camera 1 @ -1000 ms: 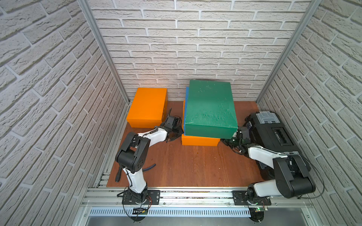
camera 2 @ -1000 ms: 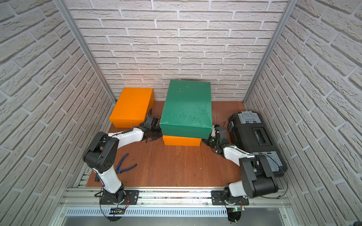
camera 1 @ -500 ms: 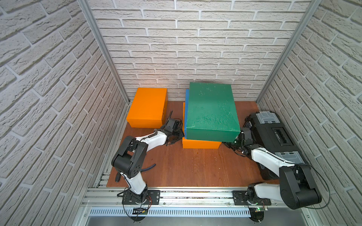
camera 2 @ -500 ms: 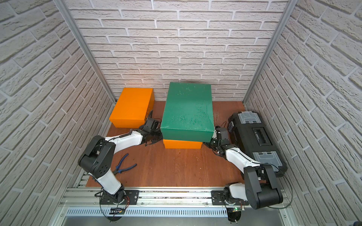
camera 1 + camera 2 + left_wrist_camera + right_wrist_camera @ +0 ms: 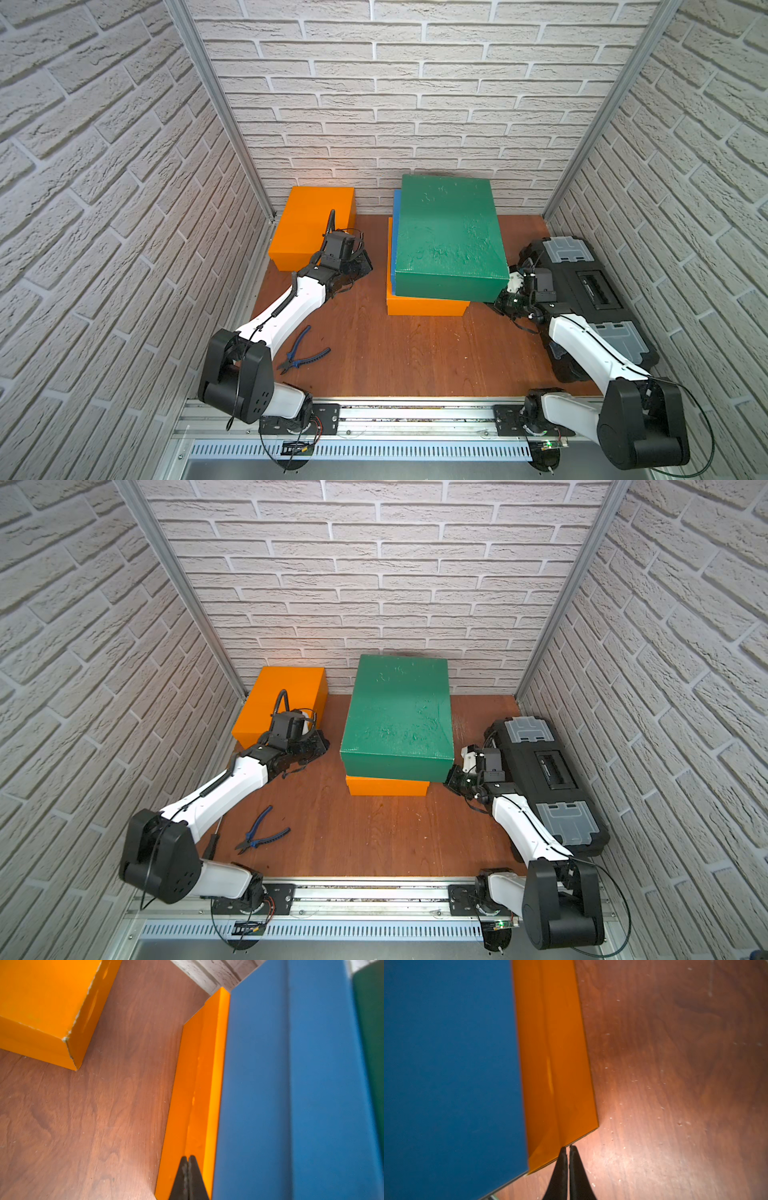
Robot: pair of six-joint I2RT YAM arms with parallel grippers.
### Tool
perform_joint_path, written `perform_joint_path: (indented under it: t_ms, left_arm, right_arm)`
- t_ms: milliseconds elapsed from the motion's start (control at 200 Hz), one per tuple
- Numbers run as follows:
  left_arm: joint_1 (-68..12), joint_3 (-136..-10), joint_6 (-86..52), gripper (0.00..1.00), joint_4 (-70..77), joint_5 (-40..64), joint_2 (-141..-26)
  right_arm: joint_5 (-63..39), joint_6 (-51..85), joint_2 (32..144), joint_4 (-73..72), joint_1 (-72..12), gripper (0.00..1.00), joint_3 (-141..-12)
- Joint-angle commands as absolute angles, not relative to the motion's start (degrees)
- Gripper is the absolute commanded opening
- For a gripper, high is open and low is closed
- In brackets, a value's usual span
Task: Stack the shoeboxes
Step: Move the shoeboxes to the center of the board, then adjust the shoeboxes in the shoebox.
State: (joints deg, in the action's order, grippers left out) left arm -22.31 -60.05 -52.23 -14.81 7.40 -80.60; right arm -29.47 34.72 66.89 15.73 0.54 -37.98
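Green shoebox hides most of blue shoebox; left claw and right claw pinched closed.

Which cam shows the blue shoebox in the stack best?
Left wrist: the blue matte cardboard shoebox fills much of the frame, lid seam visible, between the orange cardboard shoebox beneath and dark green cardboard shoebox. Right wrist shows one blue face. A top view shows only a thin strip.
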Motion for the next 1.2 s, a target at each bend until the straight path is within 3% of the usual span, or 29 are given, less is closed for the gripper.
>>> perform_joint_path:
  t_ms: [0, 585, 1195]
  left_arm:
    - [-23.5, -62.2, -51.1, 0.03, -17.2, 8.9, -80.4]
    - [-28.8, -67.4, -52.9, 0.04, -16.3, 9.9, -84.8]
    - [-33.7, -66.0, -54.0, 0.03, -18.1, 5.7, -82.5]
  right_arm:
    - [-33.0, 31.5, 64.1, 17.4, 0.6, 0.09, -41.2]
    - [-33.5, 34.3, 68.1, 15.1, -4.6, 0.10, -48.9]
    - [-32.6, 34.2, 64.6, 17.0, -4.9, 0.10, -47.4]
